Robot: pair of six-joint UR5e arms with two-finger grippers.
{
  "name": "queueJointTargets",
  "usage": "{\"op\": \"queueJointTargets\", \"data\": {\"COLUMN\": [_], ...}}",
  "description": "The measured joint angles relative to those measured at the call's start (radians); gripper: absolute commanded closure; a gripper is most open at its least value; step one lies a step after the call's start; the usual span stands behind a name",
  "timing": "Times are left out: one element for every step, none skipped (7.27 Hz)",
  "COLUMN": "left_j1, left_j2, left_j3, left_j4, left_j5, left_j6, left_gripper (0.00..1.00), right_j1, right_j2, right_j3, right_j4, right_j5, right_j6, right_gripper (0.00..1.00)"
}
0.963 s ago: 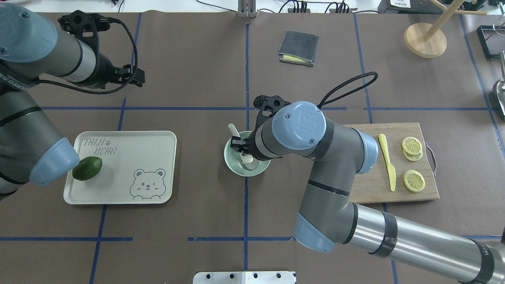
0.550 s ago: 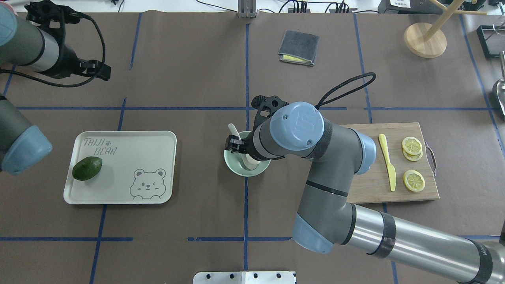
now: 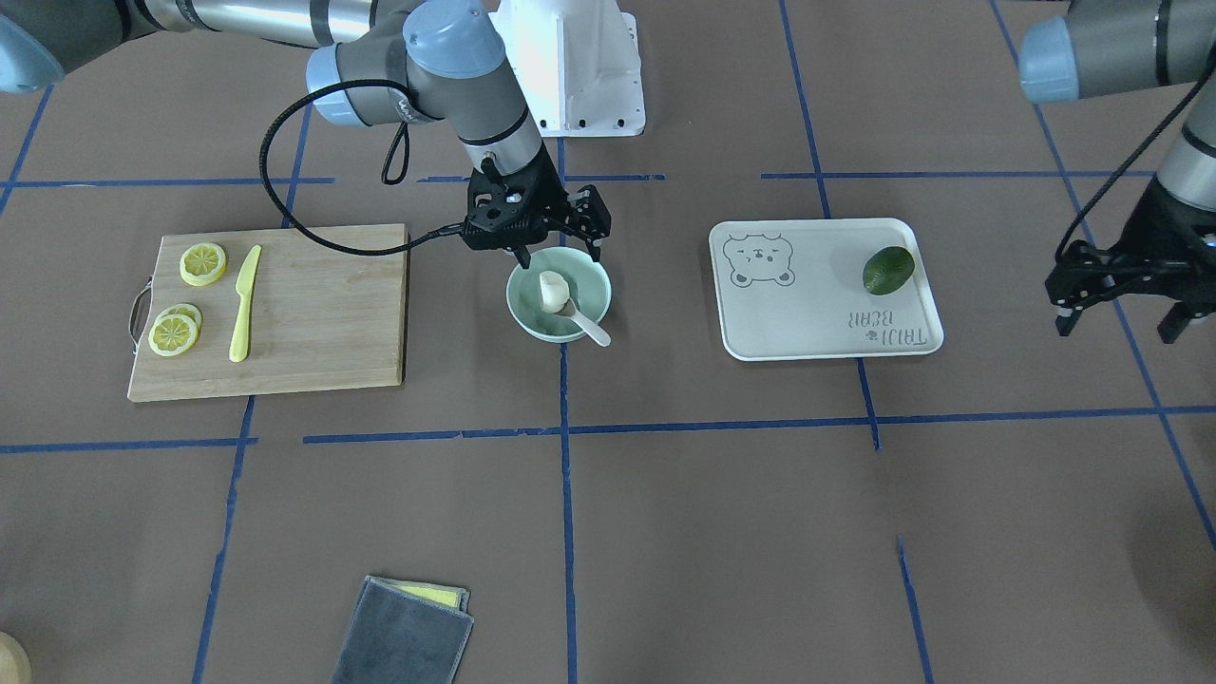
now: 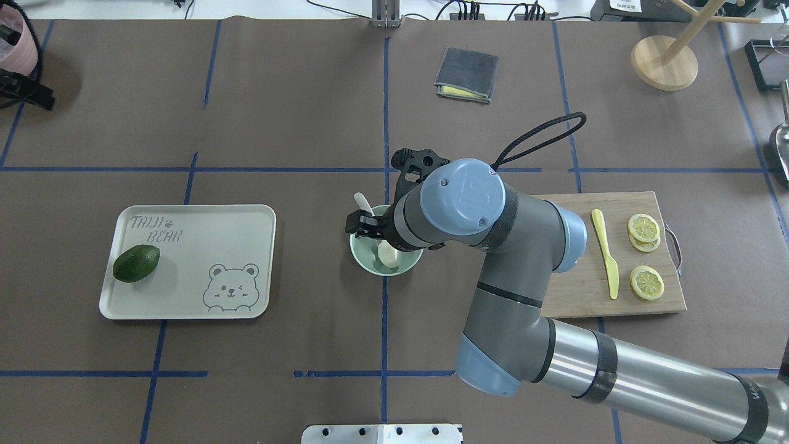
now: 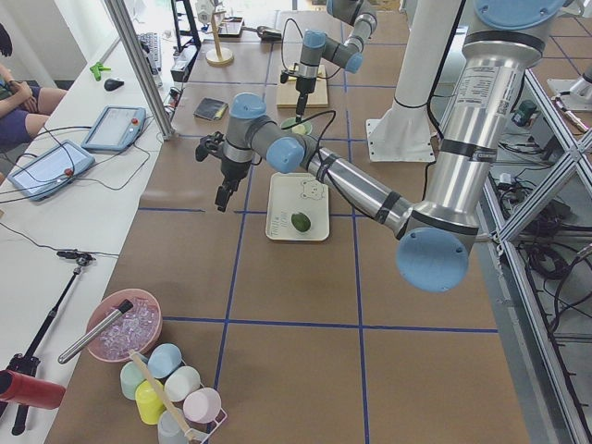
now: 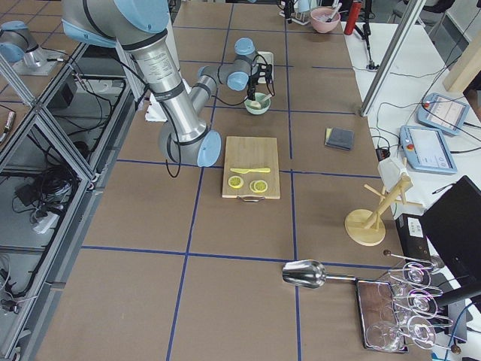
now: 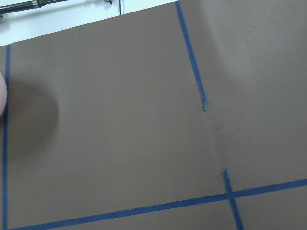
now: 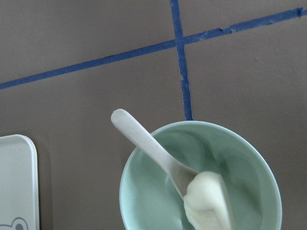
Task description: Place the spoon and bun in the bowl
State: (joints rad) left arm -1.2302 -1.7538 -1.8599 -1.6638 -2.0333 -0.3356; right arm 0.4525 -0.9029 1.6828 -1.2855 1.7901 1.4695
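Note:
The mint-green bowl (image 3: 532, 318) stands at the table's middle and also shows in the overhead view (image 4: 363, 259) and the right wrist view (image 8: 129, 191). The white bun (image 3: 552, 290) lies inside it. The off-white spoon (image 3: 591, 328) rests with its scoop in the bowl under the bun (image 8: 206, 201) and its handle (image 8: 139, 136) over the rim. My right gripper (image 3: 560, 255) is open and empty just above the bowl. My left gripper (image 3: 1119, 328) is open and empty, far off past the tray.
A white bear tray (image 3: 817, 323) holds a dark green avocado (image 3: 888, 269). A wooden board (image 3: 323, 323) carries a yellow knife (image 3: 245, 304) and lemon slices (image 3: 203, 263). A grey cloth (image 3: 404, 636) lies at the far side. A wooden stand (image 4: 664, 61) is at the far right.
My left arm has swung away to the left, almost out of the overhead view. My right gripper's visible finger has shifted slightly left over the bowl. The bun and spoon stay in the bowl.

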Motion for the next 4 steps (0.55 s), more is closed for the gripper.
{"op": "queueJointTargets", "data": {"left_j1": [-0.074,-0.147,-0.201,-0.236], "left_j2": [0.027,0.048,0.070,0.084], "left_j3": [0.031,0.087,0.140,0.176], "left_j4": [0.000,-0.001,-0.002,0.001], "left_j5": [-0.032,-0.064,-0.091,-0.115], "left_j6": [0.120,0.238,0.325,0.372], "left_gripper": [0.00,0.00,0.00,0.00], "right_j1": [0.000,0.006,0.026,0.067], "right_j2": [0.002,-0.001,-0.017,-0.049], "right_j3": [0.002,0.016,0.055,0.112], "right_j4": [-0.001,-0.008,-0.041,-0.101], "right_j5": [0.000,0.003,0.020,0.054], "right_j6": [-0.001,-0.003,-0.012,-0.051], "right_gripper": [0.00,0.00,0.00,0.00]}}
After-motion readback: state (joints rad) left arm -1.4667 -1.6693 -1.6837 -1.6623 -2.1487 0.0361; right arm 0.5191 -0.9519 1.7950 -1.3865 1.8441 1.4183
